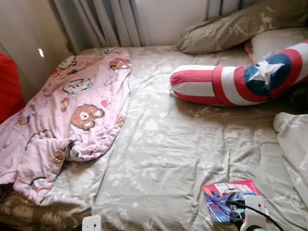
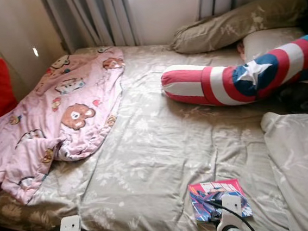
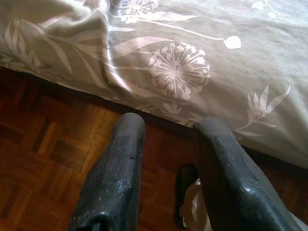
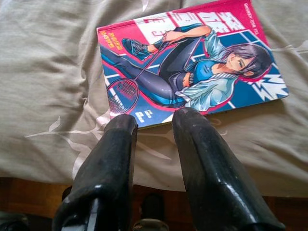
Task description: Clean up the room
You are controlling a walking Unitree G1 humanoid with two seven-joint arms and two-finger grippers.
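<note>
book flat on bed, near edge, right side. right gripper just short of it, fingers apart, empty. left gripper spread, empty, over floor.

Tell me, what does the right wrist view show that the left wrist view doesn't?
The right wrist view shows a comic book with a badminton player on its cover, lying flat on the bed just beyond the right gripper, whose fingers stand slightly apart. The left wrist view instead shows the wooden parquet floor below the bed's edge, past the open left gripper. Both show two black fingers and the beige floral bedcover.
</note>
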